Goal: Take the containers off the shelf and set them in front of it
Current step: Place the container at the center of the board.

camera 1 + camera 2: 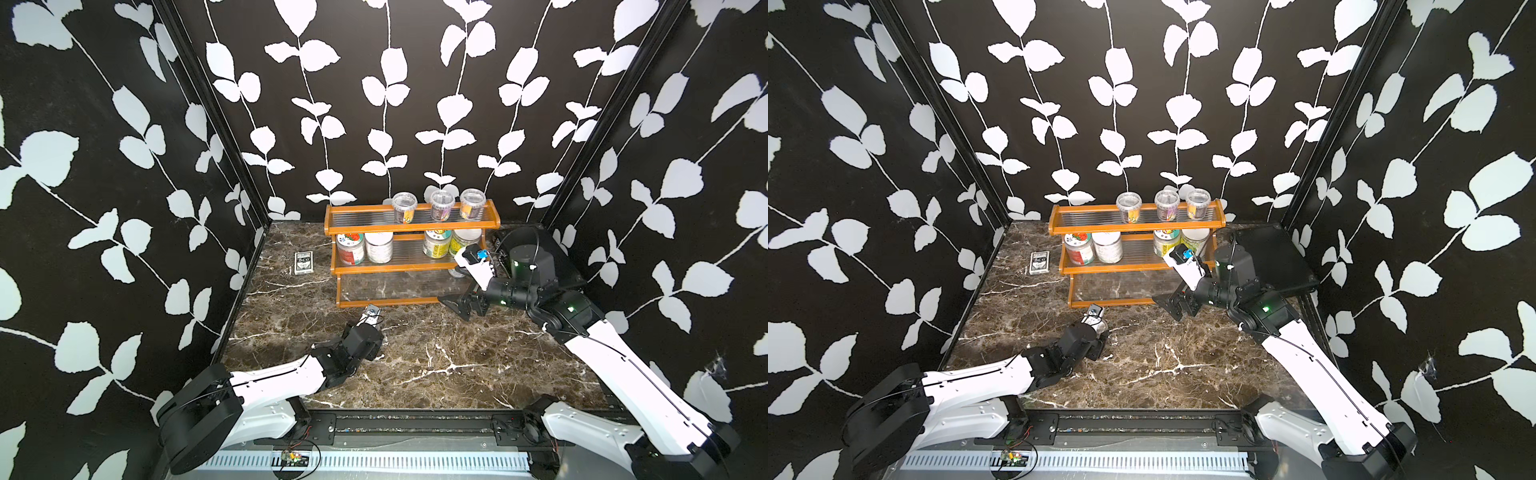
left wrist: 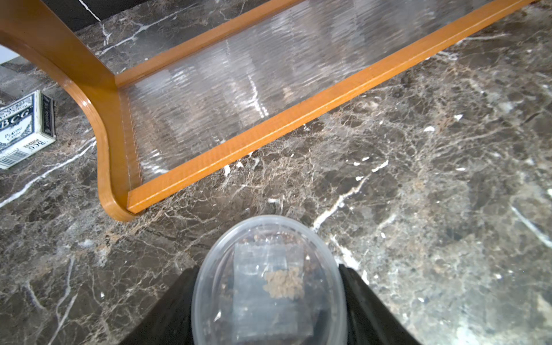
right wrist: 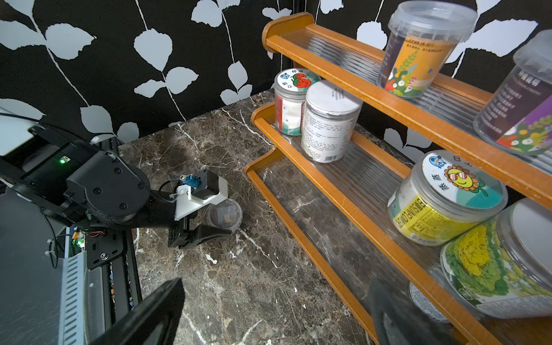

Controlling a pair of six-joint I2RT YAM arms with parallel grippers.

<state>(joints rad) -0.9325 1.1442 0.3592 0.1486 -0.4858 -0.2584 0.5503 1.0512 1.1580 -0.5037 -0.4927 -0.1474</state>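
The shelf (image 1: 411,226) stands at the back of the marble table. Three small clear cups (image 1: 441,205) sit on its top tier. Four jars are on the middle tier, two at the left (image 1: 350,248) and two at the right (image 1: 437,243). A tin can (image 3: 424,295) shows partly on the bottom tier. My left gripper (image 2: 268,304) is shut on a small clear lidded cup (image 2: 268,283), low over the table by the shelf's front left corner. My right gripper (image 3: 274,313) is open, with nothing in it, in front of the shelf's right end.
A dark playing-card box (image 1: 303,263) lies on the table left of the shelf. A flat black case (image 1: 536,253) fills the back right corner behind the right arm. Patterned walls close three sides.
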